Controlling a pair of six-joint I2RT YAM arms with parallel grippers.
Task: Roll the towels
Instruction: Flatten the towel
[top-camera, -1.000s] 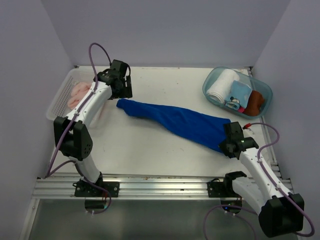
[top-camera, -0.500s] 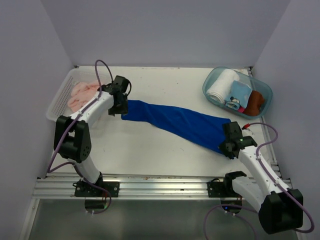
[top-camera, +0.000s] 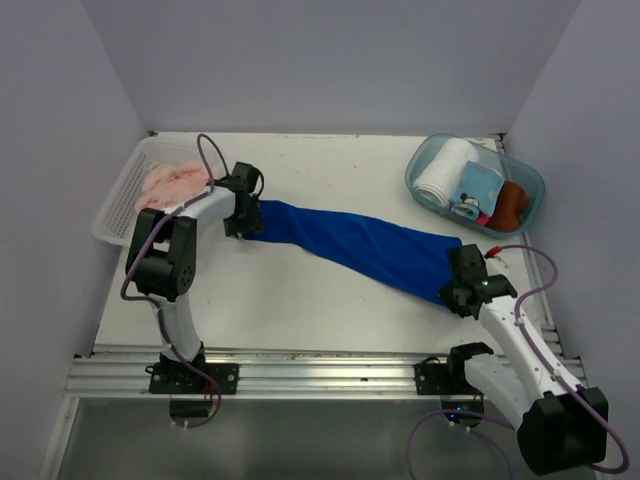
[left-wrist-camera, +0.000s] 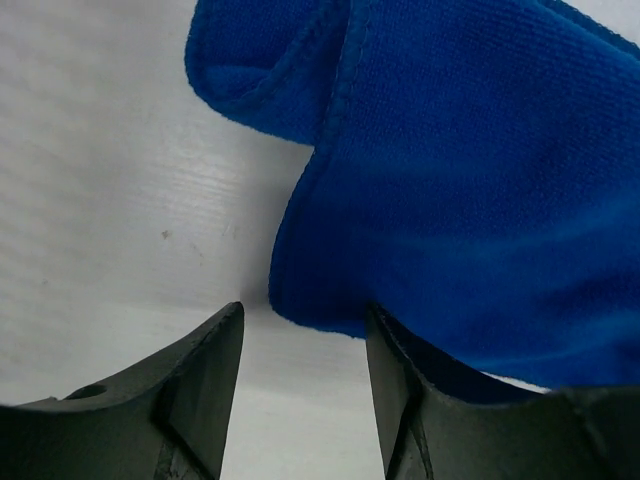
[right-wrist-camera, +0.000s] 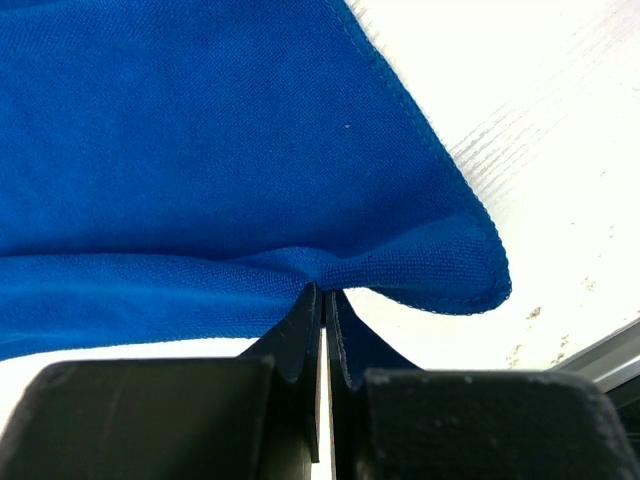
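You are clamping your right gripper (right-wrist-camera: 326, 296) on a corner of the blue towel (top-camera: 360, 243) at its fingertips, while your left gripper (left-wrist-camera: 303, 312) is holding its 2 fingers apart, the towel's other end lying just ahead.

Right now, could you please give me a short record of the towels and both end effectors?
blue towel: unrolled, stretched diagonally across the table
pink towel: bunched in the white basket
left end effector: open, at the blue towel's left end
right end effector: shut, pinching the blue towel's right corner
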